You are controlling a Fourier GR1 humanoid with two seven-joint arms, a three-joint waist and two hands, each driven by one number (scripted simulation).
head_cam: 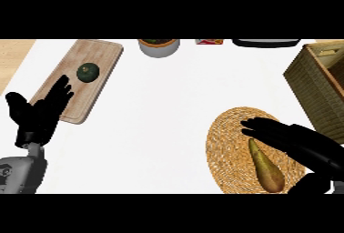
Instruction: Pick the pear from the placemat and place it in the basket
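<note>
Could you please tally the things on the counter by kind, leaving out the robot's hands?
Fruit and vegetables: 2, the pear and a dark green round vegetable
Mats and boards: 2, the woven placemat and a wooden cutting board
Baskets: 1, the wicker basket
Pots: 1, a white pot at the far edge
Partly cut-off items at the far edge: 2, unidentifiable
Total: 8

The worktop [174,113] looks smooth, matt white, with a pale wood-grain strip at the upper left. The cutting board [101,54] is light, unvarnished-looking wood. The round placemat [232,150] is coiled straw-like weave, rough and golden. The basket [316,86] at right is coarse brown wicker. The pear [267,173] has smooth, slightly glossy olive-brown skin. Both hands [37,116] [295,141] look matt black, like plastic.
</note>
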